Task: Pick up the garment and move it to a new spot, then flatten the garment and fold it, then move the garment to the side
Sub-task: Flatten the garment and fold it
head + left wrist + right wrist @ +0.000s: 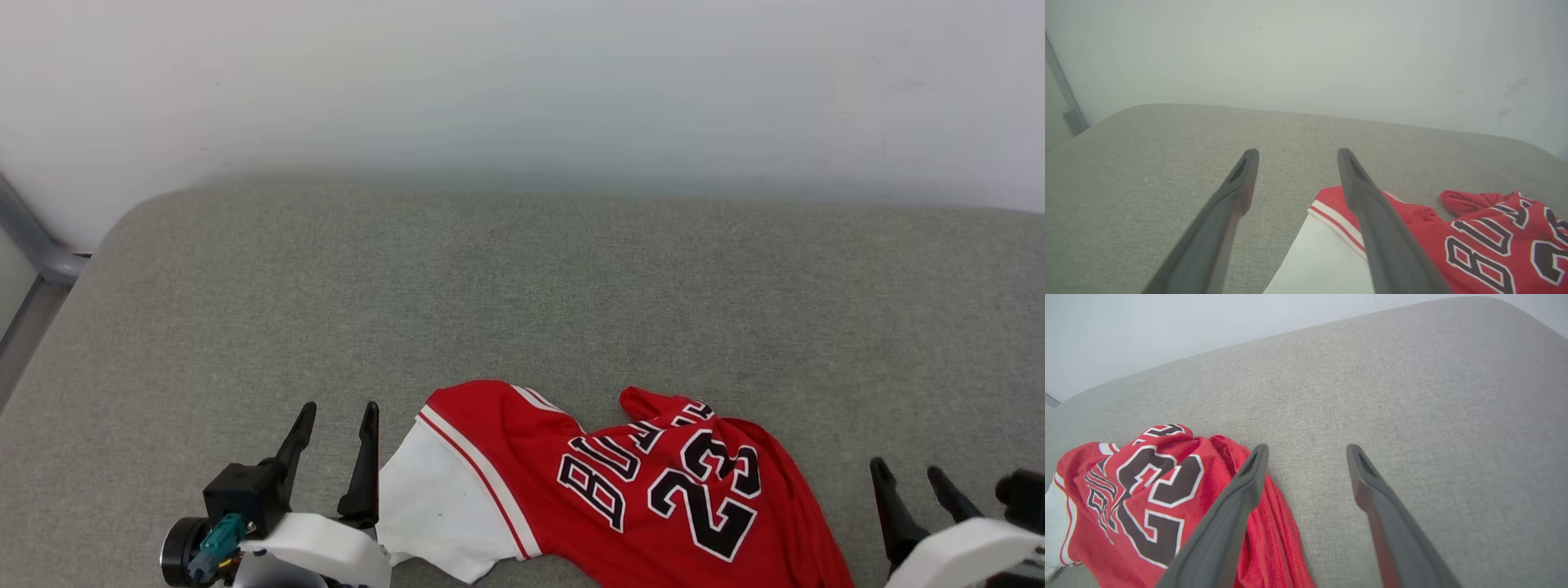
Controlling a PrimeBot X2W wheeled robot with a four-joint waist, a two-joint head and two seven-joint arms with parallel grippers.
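Jaws spread and empty, the left gripper (340, 408) and right gripper (906, 468) flank the crumpled red white-sleeved jersey (653, 490); flattening likely comes next, needing corner pinches.

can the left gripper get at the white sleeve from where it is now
Probably yes: the left gripper is open and sits right beside the white sleeve of the garment, with nothing lying between them.

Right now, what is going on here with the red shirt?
A two-armed robot is working on a red jersey, which lies crumpled at the near edge of a grey cushion. The left gripper and the right gripper flank it, both open and holding nothing. The jersey is not yet flattened or folded.
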